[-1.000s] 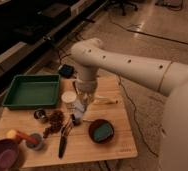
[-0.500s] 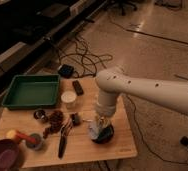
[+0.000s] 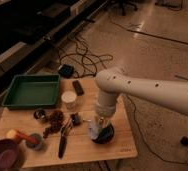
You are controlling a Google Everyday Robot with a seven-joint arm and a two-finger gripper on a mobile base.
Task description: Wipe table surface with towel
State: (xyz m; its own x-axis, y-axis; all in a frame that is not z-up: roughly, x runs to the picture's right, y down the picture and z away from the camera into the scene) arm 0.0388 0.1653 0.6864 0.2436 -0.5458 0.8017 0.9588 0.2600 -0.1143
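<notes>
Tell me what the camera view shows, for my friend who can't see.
A white robot arm reaches down over a small wooden table, its gripper right over a dark bowl. A green tray, a white cup and a purple bowl also sit on the table.

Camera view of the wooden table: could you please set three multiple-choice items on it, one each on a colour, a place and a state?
1. What colour is the tray?
A. red
B. white
C. green

2. Where is the gripper?
A. over the tray
B. over the dark bowl at the right side of the table
C. off the table

3. How is the white cup?
A. standing upright
B. lying on its side
C. hanging from the gripper

Answers:
1 C, its floor and walls are green.
2 B, it hangs right above the bowl.
3 A, its round mouth faces up, just right of the tray.
</notes>
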